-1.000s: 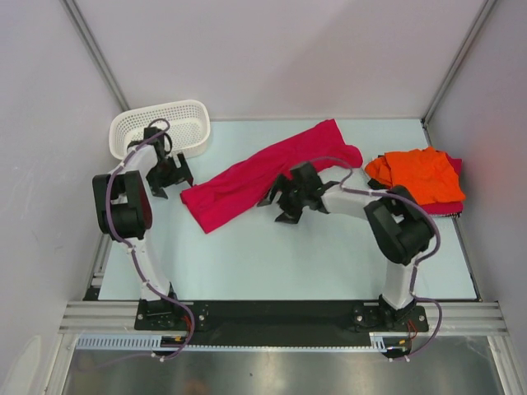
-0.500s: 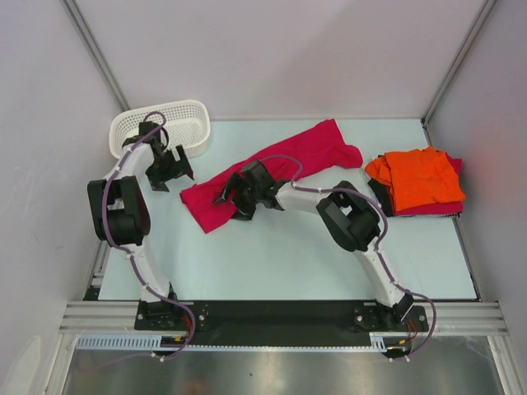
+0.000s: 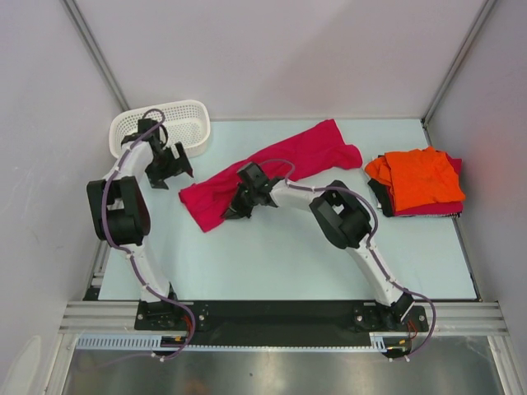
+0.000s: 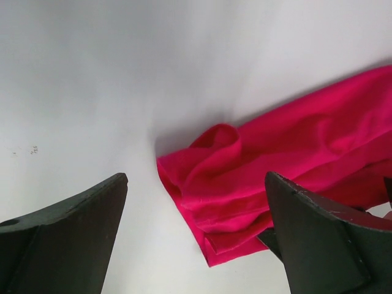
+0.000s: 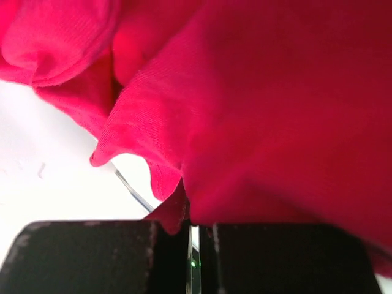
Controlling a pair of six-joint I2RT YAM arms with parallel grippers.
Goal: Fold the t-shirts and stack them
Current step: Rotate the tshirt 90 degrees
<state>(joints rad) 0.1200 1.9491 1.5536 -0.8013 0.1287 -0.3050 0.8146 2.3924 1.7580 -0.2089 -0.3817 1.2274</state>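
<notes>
A crimson t-shirt [image 3: 288, 160] lies stretched in a long crumpled band across the middle of the table. My right gripper [image 3: 239, 202] sits low at the band's near left edge and is shut on a fold of the cloth [image 5: 177, 208]. In the right wrist view [image 5: 193, 226] the jaws are pressed together with the crimson hem pinched between them. My left gripper [image 3: 169, 169] hovers open just left of the shirt's left end [image 4: 220, 184], touching nothing [image 4: 196, 179]. An orange t-shirt [image 3: 420, 174] lies folded at the right, on top of another crimson t-shirt [image 3: 445, 208].
A white mesh basket [image 3: 193, 115] stands at the back left, right behind the left gripper. The enclosure walls are close on the left, back and right. The right arm [image 3: 338, 214] stretches leftward over the near middle of the pale table [image 3: 272, 263].
The right arm swung left along the crimson shirt's near edge to its left part, and its jaws went from open to shut on the cloth. The left arm barely moved.
</notes>
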